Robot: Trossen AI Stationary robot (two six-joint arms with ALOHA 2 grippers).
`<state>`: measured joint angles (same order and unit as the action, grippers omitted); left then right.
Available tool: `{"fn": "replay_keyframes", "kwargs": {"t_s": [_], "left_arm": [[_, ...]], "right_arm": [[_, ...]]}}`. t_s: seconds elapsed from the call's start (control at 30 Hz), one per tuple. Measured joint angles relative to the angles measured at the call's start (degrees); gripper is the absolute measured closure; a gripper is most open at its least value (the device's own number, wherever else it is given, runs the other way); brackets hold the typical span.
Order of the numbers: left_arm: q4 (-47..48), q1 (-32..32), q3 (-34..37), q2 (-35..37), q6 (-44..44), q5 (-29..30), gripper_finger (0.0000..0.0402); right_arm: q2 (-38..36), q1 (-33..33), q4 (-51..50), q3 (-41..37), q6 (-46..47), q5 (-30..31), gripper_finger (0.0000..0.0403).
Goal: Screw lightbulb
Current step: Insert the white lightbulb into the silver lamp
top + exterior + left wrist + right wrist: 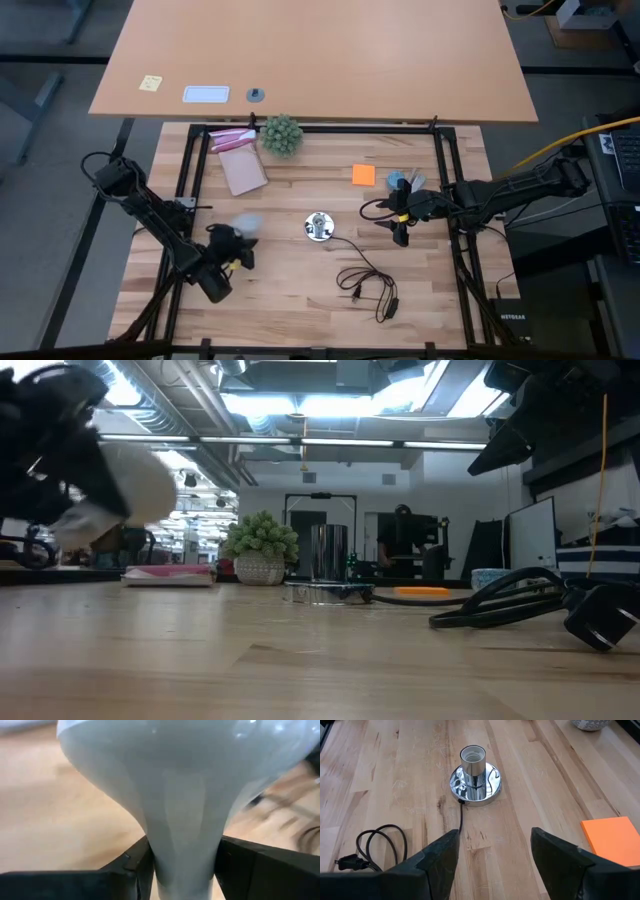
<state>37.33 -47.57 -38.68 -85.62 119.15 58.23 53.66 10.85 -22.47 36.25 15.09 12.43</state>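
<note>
Your left gripper (233, 250) pinches the lightbulb (247, 226) by its neck, globe pointing forward past the fingertips. The socket (319, 227) sits ahead, well apart, nearer your left gripper. Right gripper (400, 222) waits spread wide, facing it.

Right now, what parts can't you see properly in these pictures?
- Frosted white globe-shaped lightbulb: its metal screw end is hidden between the left gripper fingers in the left wrist view; it is a blur in the high and low views.
- Shiny silver socket disc: the inside is too small to read in the high view.
- Thin black cord: cut off behind the open right gripper.
</note>
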Motion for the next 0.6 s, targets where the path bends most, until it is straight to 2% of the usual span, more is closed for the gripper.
{"fn": "replay_keyframes", "kwargs": {"t_s": [0.1, 0.33, 0.6], "left_arm": [[-1.8, 0.0, 0.0, 0.0, -2.0, 6.3, 0.0252], [-7.7, 0.0, 0.0, 0.0, -6.8, 16.5, 0.0250], [-17.3, 1.0, 0.0, 0.0, -20.7, 22.9, 0.0250]], "right_arm": [[0.0, 0.0, 0.0, 0.0, 0.0, 0.0, 0.0157], [0.0, 0.0, 0.0, 0.0, 0.0, 0.0, 0.0157], [0.0, 0.0, 0.0, 0.0, 0.0, 0.0, 0.0157]]}}
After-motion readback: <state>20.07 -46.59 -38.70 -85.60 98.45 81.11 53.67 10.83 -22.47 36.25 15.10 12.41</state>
